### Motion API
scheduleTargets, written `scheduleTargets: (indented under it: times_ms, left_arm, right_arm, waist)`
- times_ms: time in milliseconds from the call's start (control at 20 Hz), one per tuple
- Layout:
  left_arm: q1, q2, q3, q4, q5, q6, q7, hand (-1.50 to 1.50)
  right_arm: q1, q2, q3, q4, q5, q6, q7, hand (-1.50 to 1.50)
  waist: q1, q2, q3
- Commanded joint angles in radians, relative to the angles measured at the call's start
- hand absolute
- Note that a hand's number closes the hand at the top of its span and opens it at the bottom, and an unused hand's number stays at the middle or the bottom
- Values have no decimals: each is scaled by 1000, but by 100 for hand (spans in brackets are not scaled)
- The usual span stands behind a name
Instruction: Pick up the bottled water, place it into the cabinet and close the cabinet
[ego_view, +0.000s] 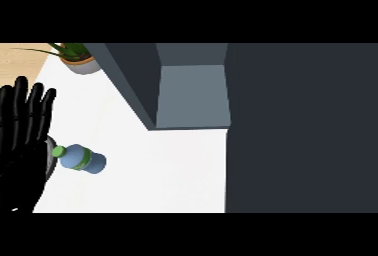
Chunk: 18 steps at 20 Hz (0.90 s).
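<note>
Head view: one bottled water (83, 159) stands on the white worktop (162, 170), just beside one left robot hand (23, 135), fingers straight and spread. One potted plant (77, 58) stands beside one dark cabinet (295, 125).

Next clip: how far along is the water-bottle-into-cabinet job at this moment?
Nothing looks done yet. The small blue water bottle with the green cap stands on the white counter, outside the dark grey cabinet, whose interior shows open. Nothing is in hand: the black left hand rests open at the left edge, fingers up; the right hand is out of view. Left: picking, placing, closing.
</note>
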Motion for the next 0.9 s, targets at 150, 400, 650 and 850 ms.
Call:
scheduleTargets:
  times_ms: [150, 400, 650, 850]
  left_arm:
    - [92, 10, 84, -122, -27, 61, 79, -150]
    - [258, -93, 58, -161, 93, 193, 141, -150]
    - [348, -95, -38, -318, 76, 261, 239, -150]
    - [404, -96, -21, -368, 88, 233, 222, -150]
  right_arm:
    - [131, -37, -12, -97, -38, 66, 59, -150]
    - [301, -13, 86, -196, -188, 170, 96, -150]
    - [405, -34, 69, -323, -246, 202, 134, -150]
    - [547, -20, 55, -427, -275, 251, 106, -150]
  waist:
    - [24, -22, -3]
    - [26, -30, -4]
    - [21, -23, -3]
    - [15, -23, -3]
